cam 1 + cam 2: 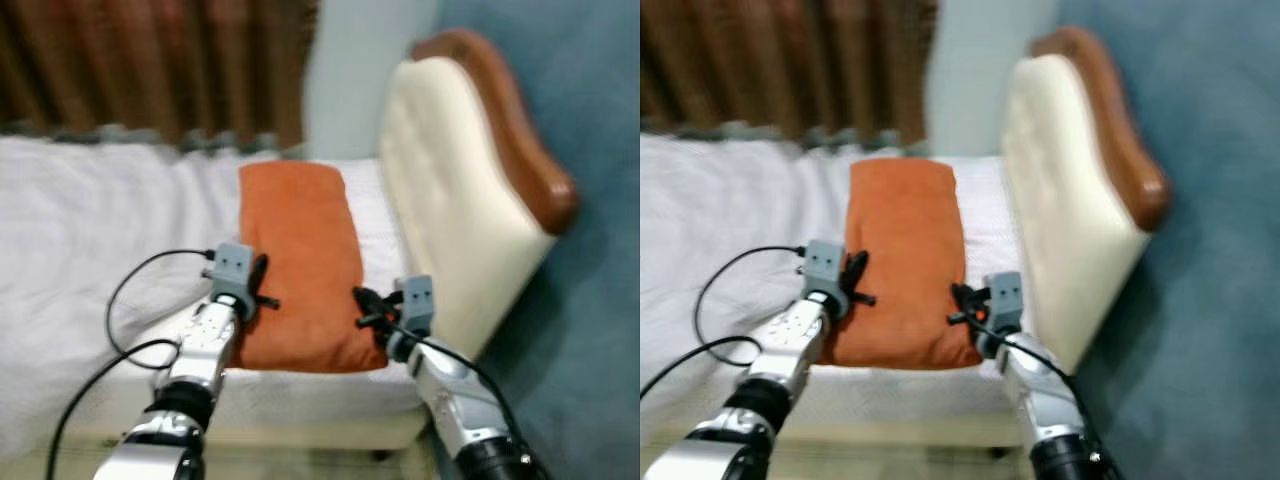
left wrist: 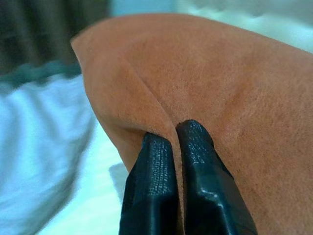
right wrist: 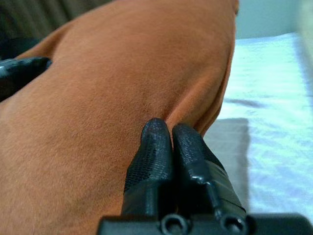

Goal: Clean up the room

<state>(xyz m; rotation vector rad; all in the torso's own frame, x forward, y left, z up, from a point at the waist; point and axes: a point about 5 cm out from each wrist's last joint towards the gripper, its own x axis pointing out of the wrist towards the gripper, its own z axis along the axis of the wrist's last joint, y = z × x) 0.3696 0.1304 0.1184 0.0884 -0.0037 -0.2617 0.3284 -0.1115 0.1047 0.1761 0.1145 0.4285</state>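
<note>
Because the orange pillow [image 1: 300, 262] is held up above the bed [image 1: 80, 230] straight ahead of me, its long axis runs away from me toward the curtain [image 1: 150, 60], one short end near me and the other pointing at the far wall. It sits just beside the cream headboard [image 1: 440, 190] on my right. My left pincer [image 1: 258, 290] is clamped on a fold of the pillow's left long edge, my right pincer [image 1: 368, 308] on the right edge, both near the close end. Each arm is about equally near, so I judge any lift turns on both moving together.
</note>
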